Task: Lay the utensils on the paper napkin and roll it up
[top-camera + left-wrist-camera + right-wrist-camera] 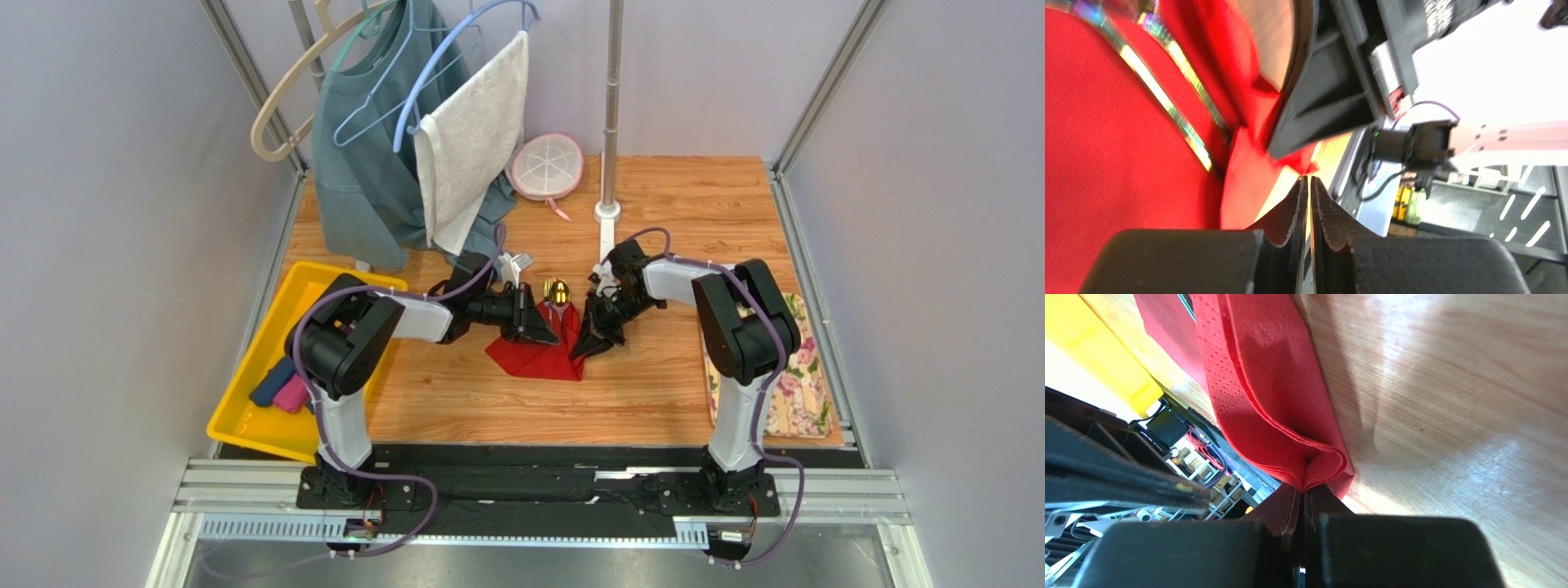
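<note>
The red paper napkin (535,357) lies mid-table, partly folded over. A gold spoon head of the utensils (557,293) sticks out at its far edge. In the left wrist view, shiny utensil handles (1161,92) run across the napkin (1106,159). My left gripper (543,328) (1310,181) sits at the napkin's left side; its jaws stand a hair apart with nothing between them. My right gripper (588,346) (1308,493) is at the napkin's right edge, shut on a folded edge of the napkin (1260,386), which is lifted off the wood.
A yellow tray (252,368) with navy and pink fabric rolls (280,390) sits at the left. A floral cloth (800,374) lies at the right edge. Behind are a pole base (607,211), a white round dish (546,165) and hanging clothes (405,135).
</note>
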`<state>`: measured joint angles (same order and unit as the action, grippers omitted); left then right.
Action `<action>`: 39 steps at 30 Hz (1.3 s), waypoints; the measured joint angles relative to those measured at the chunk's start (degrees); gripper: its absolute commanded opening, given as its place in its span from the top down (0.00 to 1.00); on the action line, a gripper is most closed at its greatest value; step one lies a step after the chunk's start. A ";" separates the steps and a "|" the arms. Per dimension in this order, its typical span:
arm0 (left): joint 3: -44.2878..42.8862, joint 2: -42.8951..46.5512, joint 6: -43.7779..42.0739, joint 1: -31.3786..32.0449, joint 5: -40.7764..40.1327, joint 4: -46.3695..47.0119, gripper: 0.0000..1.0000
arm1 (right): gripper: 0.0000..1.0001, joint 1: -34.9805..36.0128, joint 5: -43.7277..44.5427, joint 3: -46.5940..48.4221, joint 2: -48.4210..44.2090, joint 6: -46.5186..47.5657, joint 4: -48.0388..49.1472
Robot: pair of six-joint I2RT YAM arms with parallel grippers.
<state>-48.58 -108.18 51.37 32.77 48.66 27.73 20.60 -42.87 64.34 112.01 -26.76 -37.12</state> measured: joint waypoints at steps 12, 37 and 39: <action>-0.24 0.76 -10.25 -0.94 -0.28 -17.92 1.00 | 1.00 0.46 0.37 0.24 -0.04 -0.48 -0.15; -2.91 -2.54 -12.98 -0.94 -2.54 -21.97 1.00 | 1.00 3.48 -1.81 2.21 -0.90 -7.85 1.03; -2.93 -2.60 -12.98 -0.94 -2.45 -21.97 1.00 | 1.00 3.65 -2.12 2.23 -0.90 -8.87 1.60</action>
<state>-51.51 -110.78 38.39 31.83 46.22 5.76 24.25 -44.99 66.57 111.11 -35.64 -35.53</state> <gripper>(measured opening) 0.007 0.011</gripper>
